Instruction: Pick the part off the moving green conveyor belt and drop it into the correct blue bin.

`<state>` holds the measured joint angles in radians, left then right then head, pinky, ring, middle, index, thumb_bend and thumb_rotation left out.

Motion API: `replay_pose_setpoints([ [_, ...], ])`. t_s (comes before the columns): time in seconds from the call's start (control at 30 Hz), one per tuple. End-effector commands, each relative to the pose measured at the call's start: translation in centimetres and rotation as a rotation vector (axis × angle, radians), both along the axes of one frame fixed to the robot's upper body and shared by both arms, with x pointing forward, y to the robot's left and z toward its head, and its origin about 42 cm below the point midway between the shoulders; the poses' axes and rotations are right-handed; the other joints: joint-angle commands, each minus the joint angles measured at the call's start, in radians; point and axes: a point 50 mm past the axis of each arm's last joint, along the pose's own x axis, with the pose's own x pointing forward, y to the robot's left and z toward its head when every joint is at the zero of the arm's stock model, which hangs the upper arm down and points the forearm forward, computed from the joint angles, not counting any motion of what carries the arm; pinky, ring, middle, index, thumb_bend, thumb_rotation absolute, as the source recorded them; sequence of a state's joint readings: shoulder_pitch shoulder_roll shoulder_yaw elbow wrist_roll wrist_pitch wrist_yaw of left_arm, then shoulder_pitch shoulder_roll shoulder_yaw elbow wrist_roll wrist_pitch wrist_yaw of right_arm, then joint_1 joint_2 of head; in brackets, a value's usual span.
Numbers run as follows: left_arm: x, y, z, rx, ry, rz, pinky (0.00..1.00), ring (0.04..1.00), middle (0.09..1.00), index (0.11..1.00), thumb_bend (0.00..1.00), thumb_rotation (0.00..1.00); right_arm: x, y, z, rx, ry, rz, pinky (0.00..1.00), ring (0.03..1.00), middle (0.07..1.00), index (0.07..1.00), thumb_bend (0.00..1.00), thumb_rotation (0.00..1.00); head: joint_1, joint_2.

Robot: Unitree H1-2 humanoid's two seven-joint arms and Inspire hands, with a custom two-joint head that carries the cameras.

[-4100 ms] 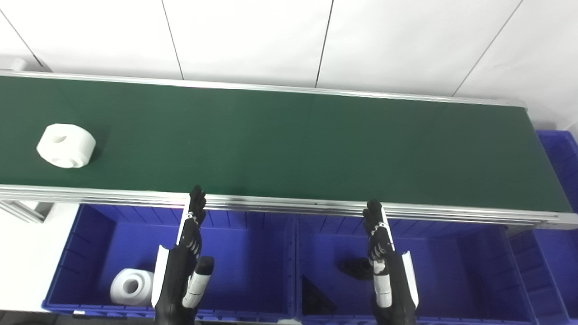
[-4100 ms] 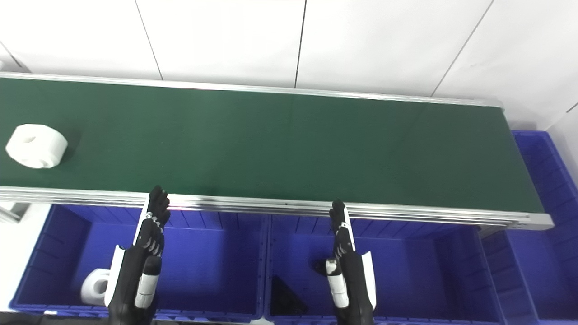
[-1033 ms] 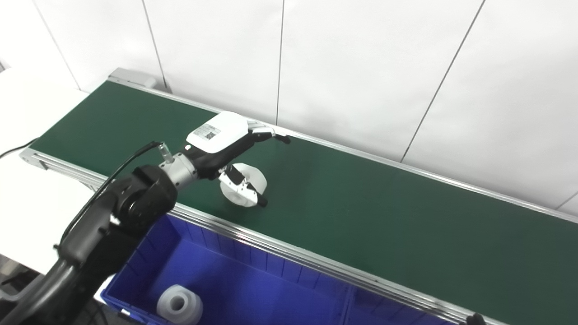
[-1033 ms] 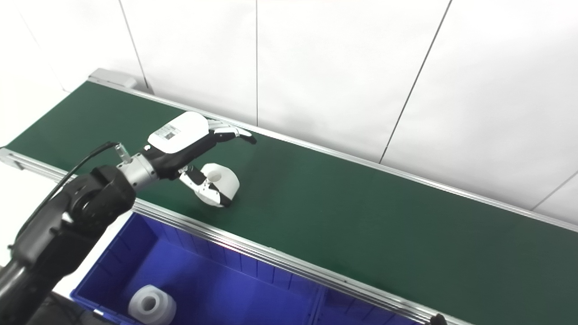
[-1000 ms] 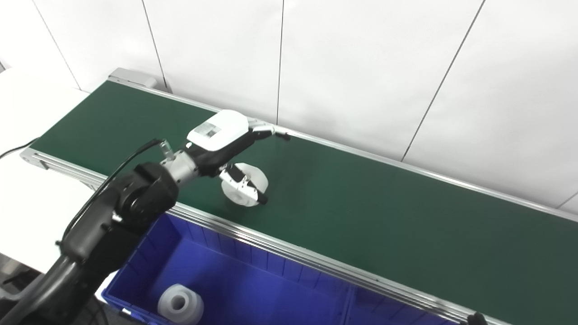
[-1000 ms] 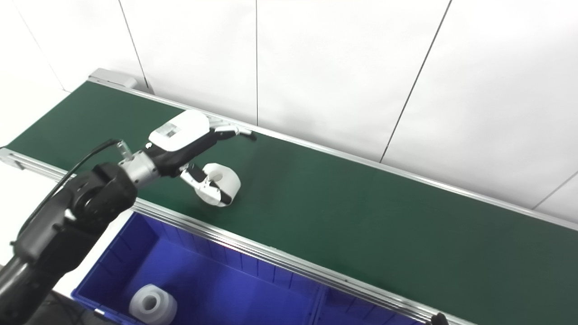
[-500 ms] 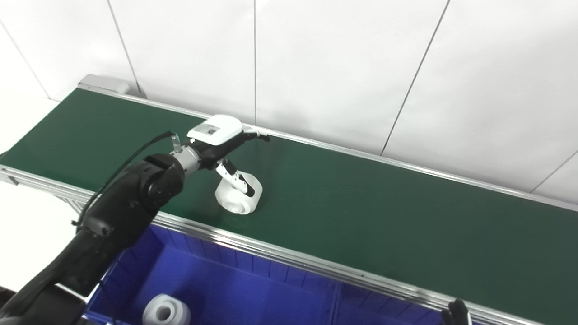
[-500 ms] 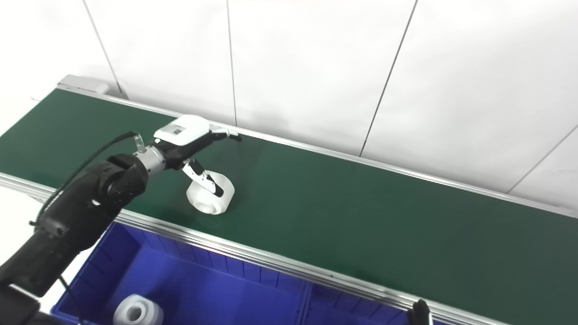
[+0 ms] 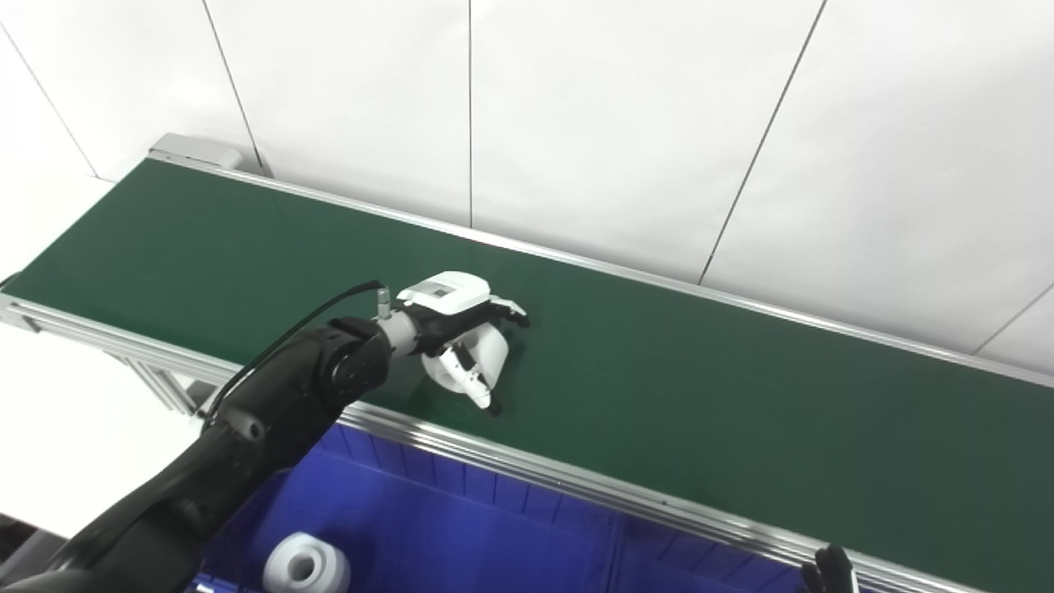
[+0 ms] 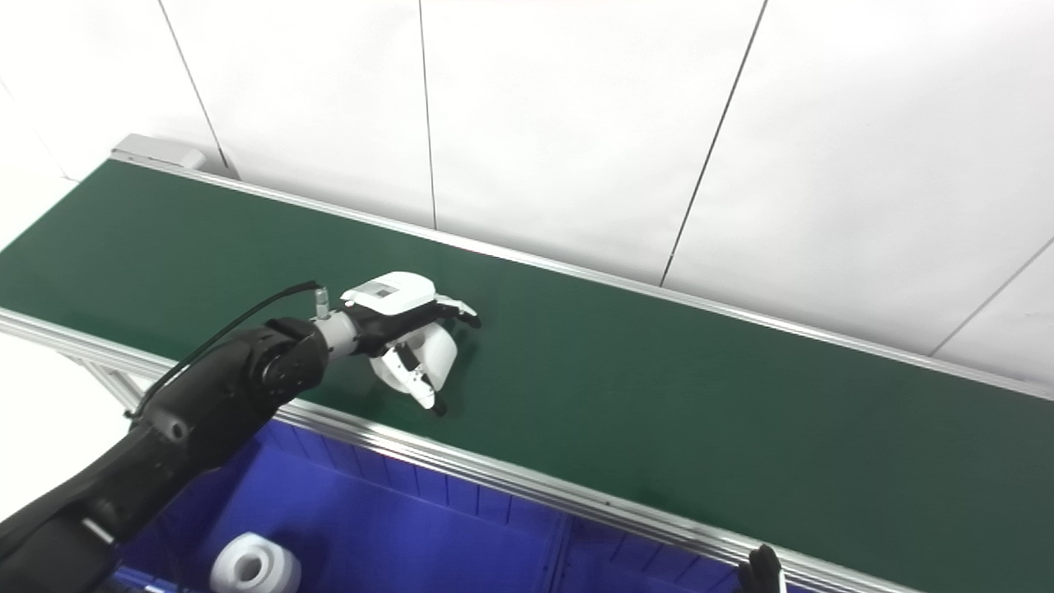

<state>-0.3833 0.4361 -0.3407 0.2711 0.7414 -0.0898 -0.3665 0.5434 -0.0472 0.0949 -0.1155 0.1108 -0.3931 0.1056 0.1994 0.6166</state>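
White part (image 9: 476, 356) within left hand (image 9: 461, 329)

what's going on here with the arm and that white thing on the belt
A humanoid robot is sorting parts off a green conveyor belt. Its left hand is open around a white cylindrical part with a hole through it; whether the part is off the belt is hard to tell. A matching white part already lies in the blue bin below the belt's near rail. Only the fingertips of the right hand show at the bottom edge.
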Motion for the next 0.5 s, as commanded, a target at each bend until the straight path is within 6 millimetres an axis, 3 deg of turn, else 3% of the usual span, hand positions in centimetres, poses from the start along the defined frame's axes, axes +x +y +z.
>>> replay_pose_setpoints([
  [0.0,1.3,0.0,1.4,-0.002,0.001,0.016,0.78,0.866,0.855,0.833,0.93,0.42,-0.1,0.3,1.0,0.015,-0.036,0.0,1.0,1.0,1.0,1.0,0.74,1.0,-0.003,0.0],
  [0.17,1.6,-0.7,1.5,0.043,0.093,-0.001,0.76,0.857,0.857,0.842,0.93,0.43,-0.2,0.5,1.2,0.025,-0.032,-0.003,1.0,1.0,1.0,1.0,0.75,1.0,-0.009,0.006],
  [0.27,1.6,-0.8,1.5,0.108,-0.002,-0.012,0.73,0.834,0.832,0.82,0.94,0.41,-0.2,0.5,1.2,0.027,-0.025,-0.006,1.0,1.0,1.0,1.0,0.76,1.0,-0.011,0.008],
  [0.33,1.7,-0.9,1.4,0.155,-0.11,-0.012,0.7,0.807,0.805,0.782,0.94,0.35,-0.3,0.6,1.3,0.024,-0.025,-0.008,1.0,1.0,1.0,1.0,0.77,1.0,-0.013,0.013],
  [0.37,1.7,-1.0,1.3,0.17,-0.154,-0.013,0.65,0.746,0.764,0.741,0.93,0.24,-0.3,0.6,1.3,0.021,-0.025,-0.008,1.0,1.0,1.0,1.0,0.78,1.0,-0.013,0.013],
  [0.47,1.8,-1.2,1.1,0.186,-0.24,0.011,0.57,0.645,0.695,0.676,0.89,0.08,-0.4,0.6,1.5,0.021,-0.026,-0.006,1.0,1.0,1.0,1.0,0.78,1.0,-0.014,0.018],
])
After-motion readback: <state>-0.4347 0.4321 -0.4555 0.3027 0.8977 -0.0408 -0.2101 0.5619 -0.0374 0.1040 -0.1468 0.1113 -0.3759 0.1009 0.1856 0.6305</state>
